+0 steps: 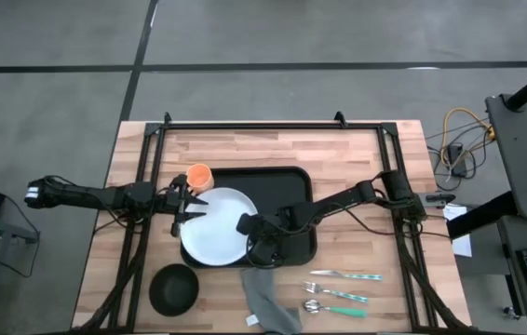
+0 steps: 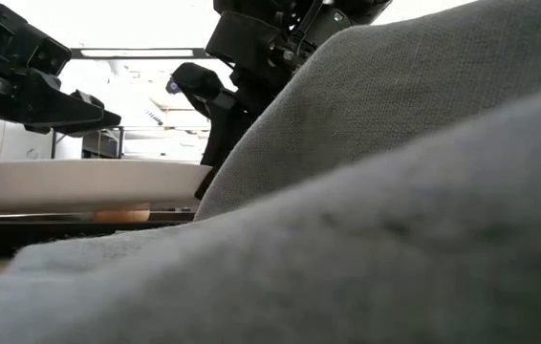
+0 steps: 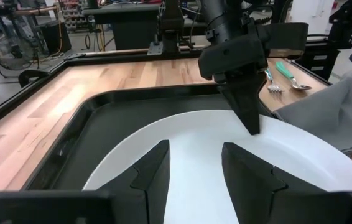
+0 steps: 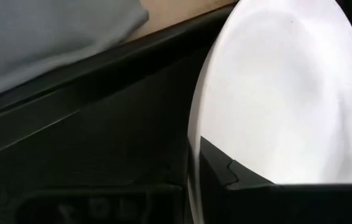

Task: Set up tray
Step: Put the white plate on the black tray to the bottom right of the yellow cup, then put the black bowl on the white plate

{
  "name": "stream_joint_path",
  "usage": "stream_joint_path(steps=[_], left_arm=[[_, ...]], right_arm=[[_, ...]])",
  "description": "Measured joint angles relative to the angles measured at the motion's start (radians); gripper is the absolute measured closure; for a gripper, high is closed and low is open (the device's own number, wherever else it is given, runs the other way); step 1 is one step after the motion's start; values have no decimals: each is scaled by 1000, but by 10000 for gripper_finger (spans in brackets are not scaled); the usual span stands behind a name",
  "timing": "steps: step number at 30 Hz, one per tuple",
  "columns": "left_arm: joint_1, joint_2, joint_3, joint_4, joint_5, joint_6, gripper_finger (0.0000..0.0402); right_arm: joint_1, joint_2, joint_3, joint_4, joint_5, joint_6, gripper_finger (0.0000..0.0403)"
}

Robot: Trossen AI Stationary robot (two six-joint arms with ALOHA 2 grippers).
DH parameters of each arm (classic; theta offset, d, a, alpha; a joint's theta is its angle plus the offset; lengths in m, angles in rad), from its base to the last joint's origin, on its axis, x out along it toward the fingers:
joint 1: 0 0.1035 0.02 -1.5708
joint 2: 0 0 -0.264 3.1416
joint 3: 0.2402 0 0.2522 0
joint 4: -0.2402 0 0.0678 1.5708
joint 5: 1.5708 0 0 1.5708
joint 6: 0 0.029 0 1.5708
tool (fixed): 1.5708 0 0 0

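The black tray (image 1: 287, 191) lies mid-table. A round white plate (image 1: 212, 228) sits over its near left corner, reaching past the tray's rim toward the left and near edges. My right gripper (image 1: 248, 226) is shut on the plate's right rim, and its fingers (image 3: 245, 109) show coming down in the left wrist view. My left gripper (image 1: 192, 203) hovers open over the plate's left part, its fingers (image 3: 154, 165) clear above the white surface and touching nothing. My right gripper has the plate's rim on the side toward the table's right (image 3: 260, 127), coming slanting down from the right. One finger (image 4: 226, 174) lies on the plate's top just inside the edge; the plate hides the other. The plate lies about level, low over the tray (image 2: 79, 222).
An orange cup (image 1: 198, 175) stands at the tray's far left corner. A black bowl (image 1: 172, 288) sits near the front left. A grey napkin (image 1: 271, 302) lies at the front edge, filling the low view. Cutlery (image 1: 338, 288) lies to its right.
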Motion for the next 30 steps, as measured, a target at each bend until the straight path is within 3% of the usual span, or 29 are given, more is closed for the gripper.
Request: stream_joint_path(steps=[17, 23, 30], left_arm=[[0, 0, 0, 0, 0, 0, 274], [0, 0, 0, 0, 0, 0, 274], [0, 0, 0, 0, 0, 0, 274]], right_arm=[[-11, 0, -2, 26, -1, 29, 320], [-11, 0, -2, 50, -72, 52, 288], [-11, 0, -2, 57, -78, 58, 264]])
